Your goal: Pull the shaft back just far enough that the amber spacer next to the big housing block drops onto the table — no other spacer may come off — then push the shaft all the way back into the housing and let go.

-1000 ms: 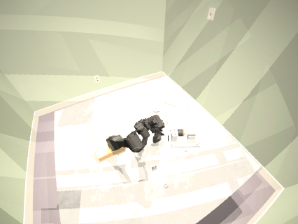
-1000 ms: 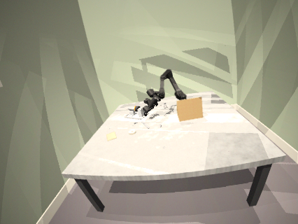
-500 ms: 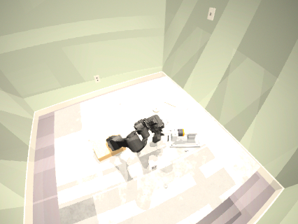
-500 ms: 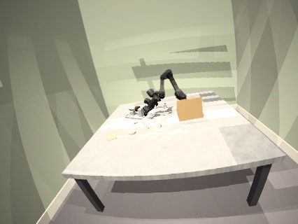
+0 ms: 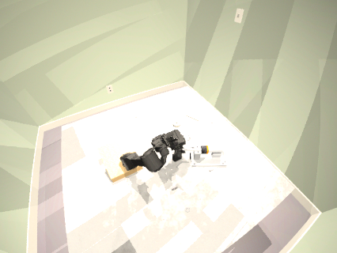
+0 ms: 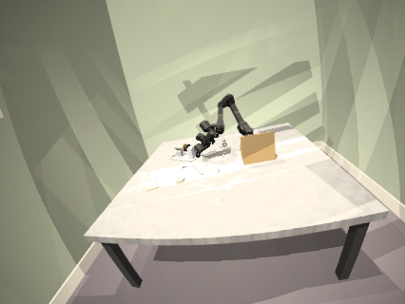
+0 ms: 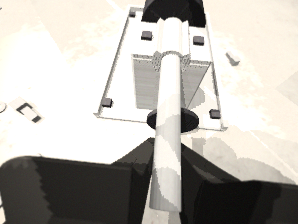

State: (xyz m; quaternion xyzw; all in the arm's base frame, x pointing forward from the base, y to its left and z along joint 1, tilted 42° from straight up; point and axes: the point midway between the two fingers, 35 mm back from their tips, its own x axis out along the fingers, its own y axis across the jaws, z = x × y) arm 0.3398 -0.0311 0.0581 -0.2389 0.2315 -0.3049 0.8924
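The pale shaft (image 7: 168,100) runs lengthwise through a white bearing block (image 7: 145,80). My gripper (image 7: 162,144) (image 5: 182,154) (image 6: 198,155) is shut on the near part of the shaft, whose free end shows between the dark fingers. The amber spacer (image 5: 207,149) (image 6: 184,147) shows as a thin band beside a wide black spacer (image 5: 203,149) (image 7: 192,14), up on the shaft line. A black disc (image 7: 191,120) shows behind the shaft near the fingertips. The big housing block is too washed out to make out surely; the wrist view hides the amber spacer.
The white fixture's base (image 5: 210,165) (image 7: 107,80) has several dark square studs. A tan block (image 5: 115,176) (image 6: 258,148) stands by the arm's base. A pale ring (image 5: 176,124) (image 6: 180,180) and a small grey piece (image 7: 232,58) lie on the table (image 6: 228,209).
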